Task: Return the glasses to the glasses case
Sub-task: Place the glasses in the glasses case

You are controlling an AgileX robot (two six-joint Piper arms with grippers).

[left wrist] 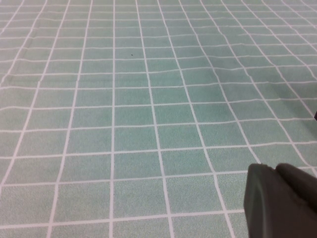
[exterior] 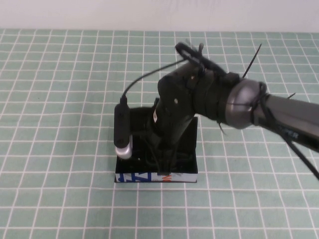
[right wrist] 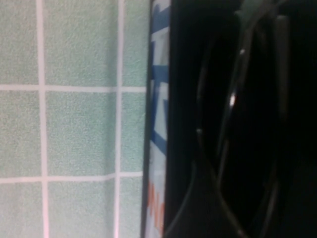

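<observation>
The right gripper reaches down into the open glasses case, its wrist and dark body covering most of the interior in the high view. Just below the gripper, on the near side, runs the case's white front wall with blue and orange print; behind the gripper, the black lid stands out from under the arm, well back from the front wall. A grey-tipped black cylinder hangs beside the gripper on its left, over the case's left end.

The high view hides what lies inside — only the right wrist view reveals it: the glasses, thin dark frame and temples catching a small glint, lie within the black interior of the case, right alongside the printed wall. Whether the fingers are spread or pinched on the frame cannot be told; the dark shapes at the picture's edge merge with the case.

The green checked tablecloth spreads all round the case. The left wrist view shows only this cloth and a black piece of the left gripper at the corner — its fingers are shut on nothing, and the high view does not show that arm at all
</observation>
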